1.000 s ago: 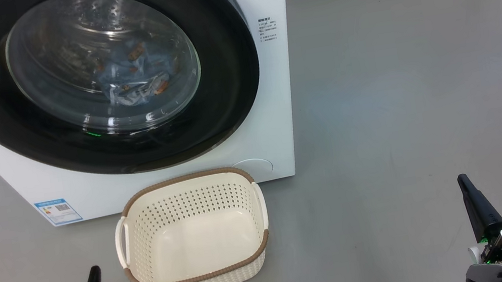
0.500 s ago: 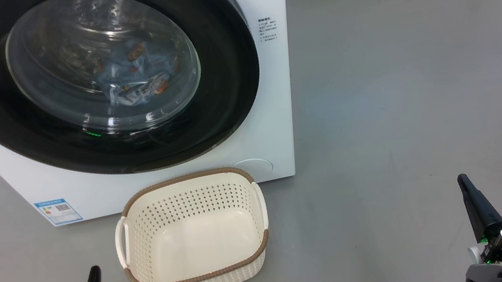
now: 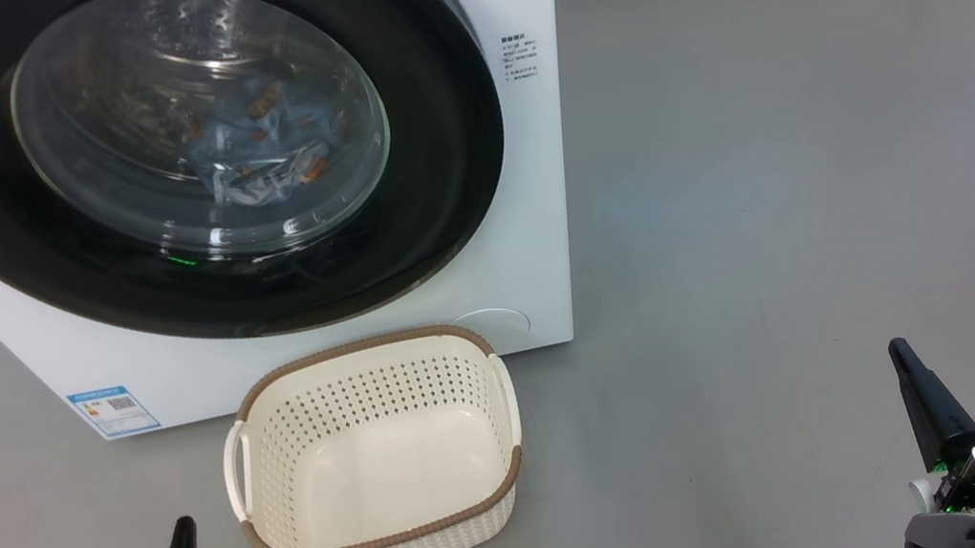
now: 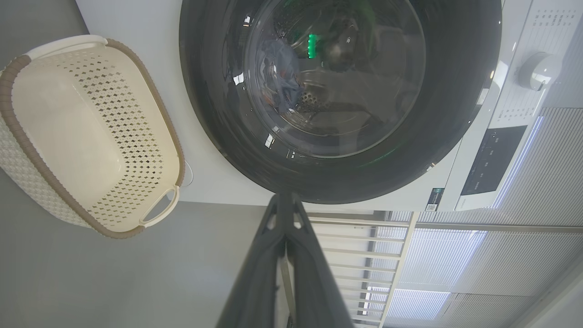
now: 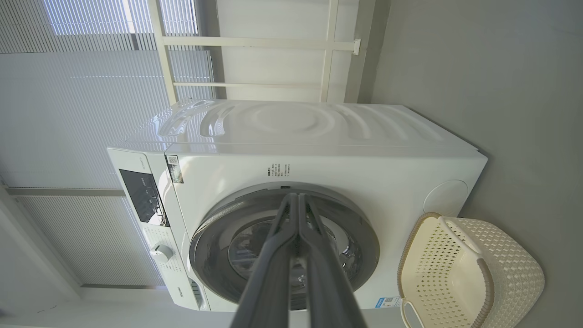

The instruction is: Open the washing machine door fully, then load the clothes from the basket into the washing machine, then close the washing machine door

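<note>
At the head view's bottom corners, the left gripper and right gripper, both cropped by the edge, are pinched together on nothing. Between them one empty basket sits on the floor just before one washing machine, top cut off. Behind the closed washing machine door the clothes blur into a blue heap, count unclear.

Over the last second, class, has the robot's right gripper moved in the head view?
No. The right gripper holds the same spot, low at the right, just as far from the basket, which has stayed put too.
</note>
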Available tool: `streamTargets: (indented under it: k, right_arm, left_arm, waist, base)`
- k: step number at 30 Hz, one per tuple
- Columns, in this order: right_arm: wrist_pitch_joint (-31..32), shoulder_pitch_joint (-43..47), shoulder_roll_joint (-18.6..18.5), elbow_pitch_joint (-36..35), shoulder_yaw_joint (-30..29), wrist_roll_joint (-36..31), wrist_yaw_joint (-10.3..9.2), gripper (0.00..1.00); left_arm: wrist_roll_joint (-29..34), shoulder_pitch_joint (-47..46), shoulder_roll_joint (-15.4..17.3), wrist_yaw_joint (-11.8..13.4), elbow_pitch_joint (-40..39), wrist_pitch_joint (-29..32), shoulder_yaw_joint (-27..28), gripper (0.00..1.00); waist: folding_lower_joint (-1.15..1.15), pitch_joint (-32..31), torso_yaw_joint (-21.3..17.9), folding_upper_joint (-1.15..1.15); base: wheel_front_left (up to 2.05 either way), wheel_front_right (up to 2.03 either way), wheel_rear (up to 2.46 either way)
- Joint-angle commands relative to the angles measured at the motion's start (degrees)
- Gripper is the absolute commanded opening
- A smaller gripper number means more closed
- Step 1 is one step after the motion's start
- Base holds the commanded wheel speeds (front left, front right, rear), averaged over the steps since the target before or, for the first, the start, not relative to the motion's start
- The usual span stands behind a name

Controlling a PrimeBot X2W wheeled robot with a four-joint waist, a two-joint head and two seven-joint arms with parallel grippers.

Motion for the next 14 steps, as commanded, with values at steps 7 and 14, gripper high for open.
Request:
streamTargets:
  k: [7, 14]
  right_arm:
    - [0.44, -0.51, -0.25, -1.74, 1.31, 0.25, 0.09, 0.00]
    - [0.44, -0.51, -0.25, -1.74, 1.31, 0.25, 0.09, 0.00]
  left_arm:
    - [-0.50, -2.38, 0.75, -0.17, -1.51, 0.15, 1.68, 0.00]
    - [-0.50, -2.38, 0.75, -0.17, -1.51, 0.15, 1.68, 0.00]
  waist:
    - [0.00, 0.00, 0.00, 0.00]
    - [0.00, 0.00, 0.00, 0.00]
  base:
    - [0.00, 0.00, 0.00]
    - [0.00, 0.00, 0.00]
